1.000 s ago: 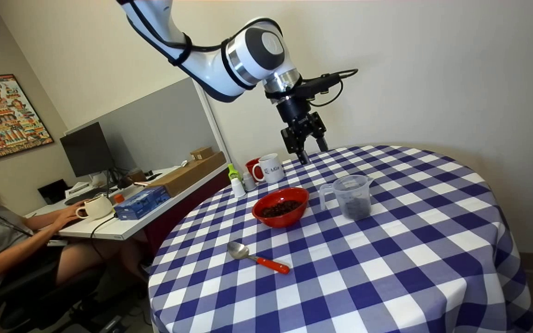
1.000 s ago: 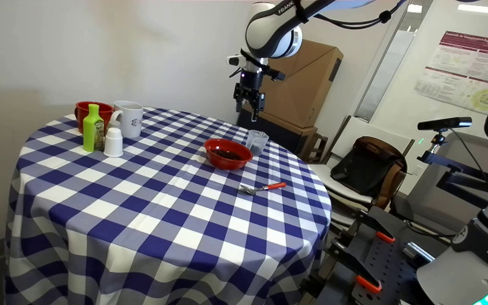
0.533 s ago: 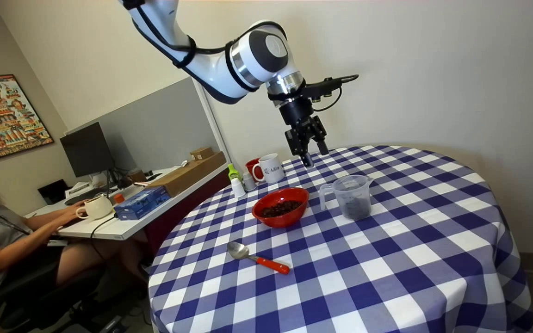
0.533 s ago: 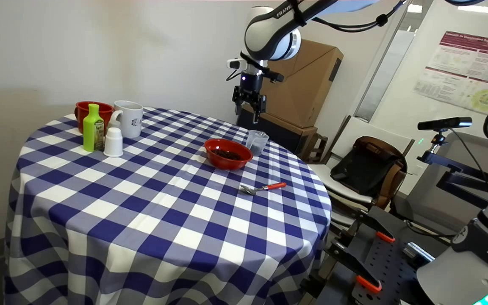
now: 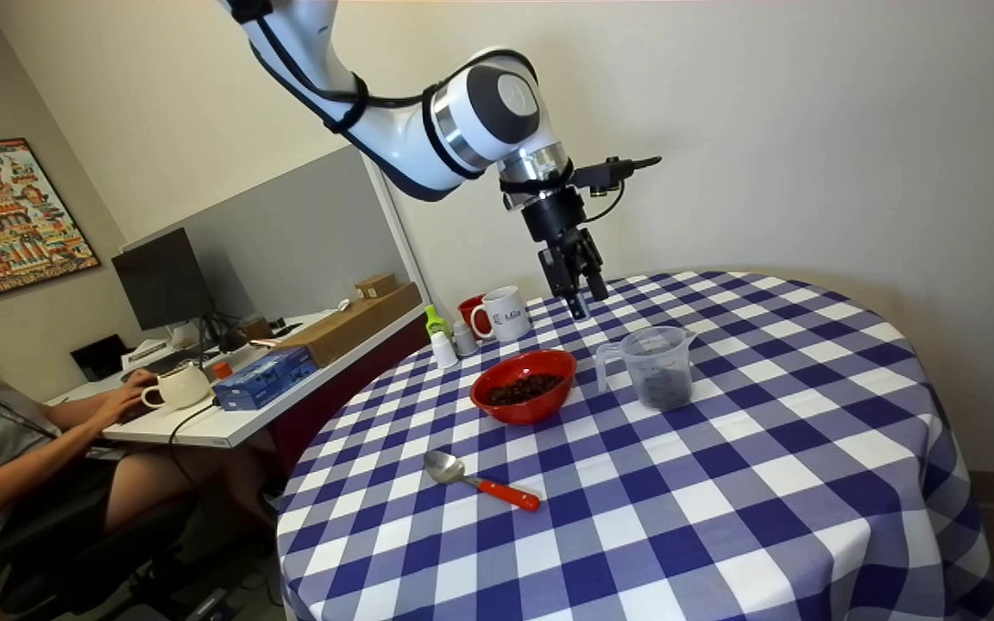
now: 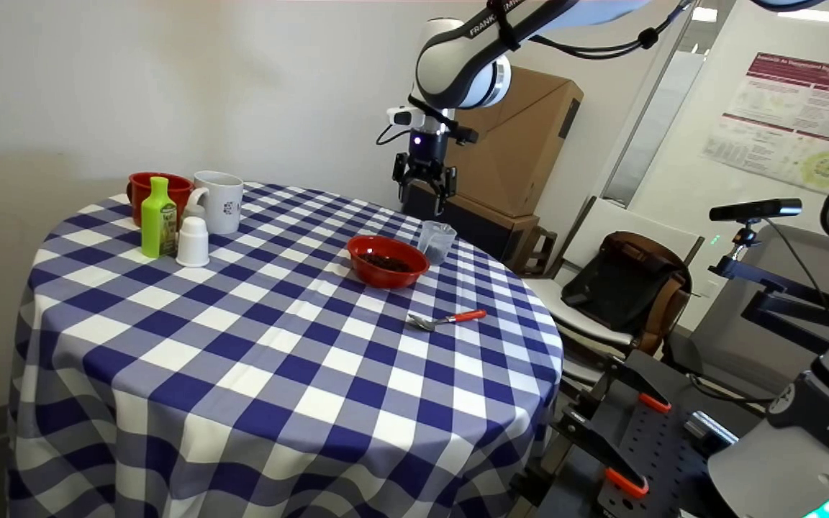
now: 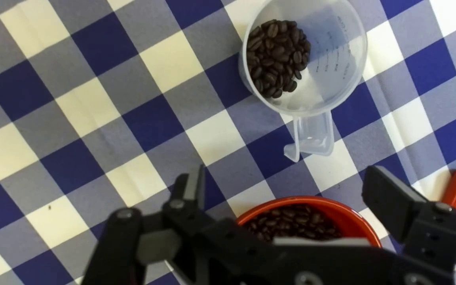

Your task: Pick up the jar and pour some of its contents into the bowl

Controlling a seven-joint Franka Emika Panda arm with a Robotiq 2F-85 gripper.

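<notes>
The jar is a clear plastic measuring jug (image 5: 659,366) with a handle. It stands upright on the checked cloth, and also shows in an exterior view (image 6: 436,242) and at the top of the wrist view (image 7: 333,75). Dark beans lie in its bottom. The red bowl (image 5: 533,411) sits beside it with dark beans inside; it shows in an exterior view (image 6: 386,279) and at the bottom of the wrist view (image 7: 356,221), partly hidden by my gripper. My gripper (image 5: 588,302) is open and empty, above the table and apart from both. It also shows in an exterior view (image 6: 422,201) and the wrist view (image 7: 285,180).
A spoon with a red-orange handle (image 5: 507,494) lies in front of the bowl. A white mug (image 5: 506,313), a red mug (image 6: 170,188), a green bottle (image 6: 159,219) and a white shaker (image 6: 193,243) stand grouped on the table. A person sits at a desk nearby.
My gripper has moved down a little and turned about its own axis. It stays open. The jug, bowl and spoon have not moved.
</notes>
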